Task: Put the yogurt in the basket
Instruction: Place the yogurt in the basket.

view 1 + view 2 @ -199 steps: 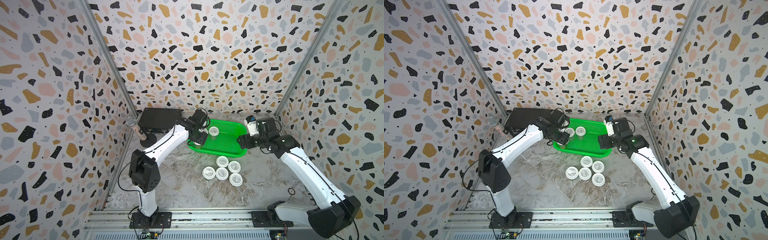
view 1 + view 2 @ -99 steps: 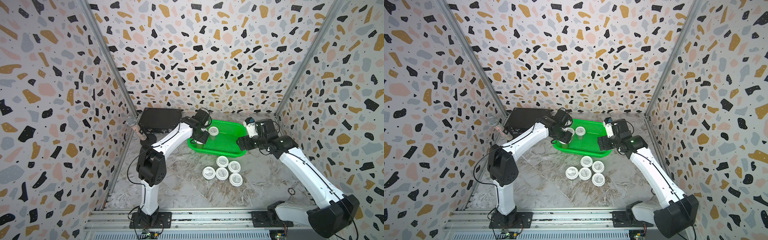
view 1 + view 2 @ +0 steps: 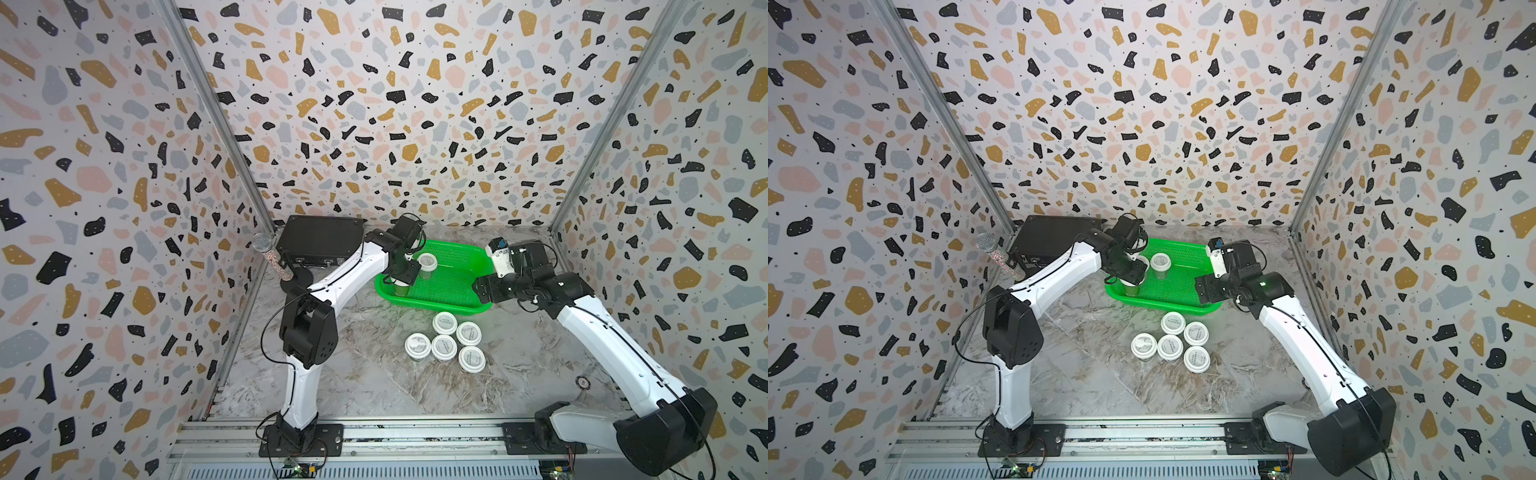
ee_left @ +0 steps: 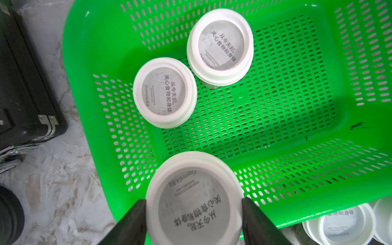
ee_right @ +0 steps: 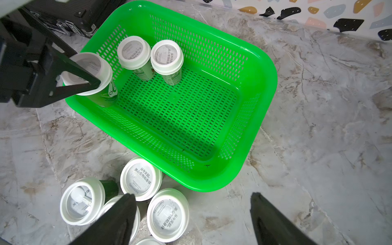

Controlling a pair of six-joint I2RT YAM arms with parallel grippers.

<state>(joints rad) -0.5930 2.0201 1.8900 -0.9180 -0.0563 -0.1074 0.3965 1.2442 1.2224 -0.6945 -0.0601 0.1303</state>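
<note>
- The tabletop (image 3: 374,386) carries five yogurt cups (image 3: 444,347) in a cluster just in front of the basket (image 3: 457,306); they have not moved.
- The basket holds two standing cups (image 4: 164,92), close together near one end.
- In the last second the left arm has swung its elbow inward. The left fingers (image 4: 133,222) pinch a third cup (image 4: 194,199) at its lid, inside the basket's near corner. Whether it touches the floor, I cannot tell. I judge that release comes next.
- The right fingers (image 5: 116,222) stay spread at the basket's right end, empty.
</note>
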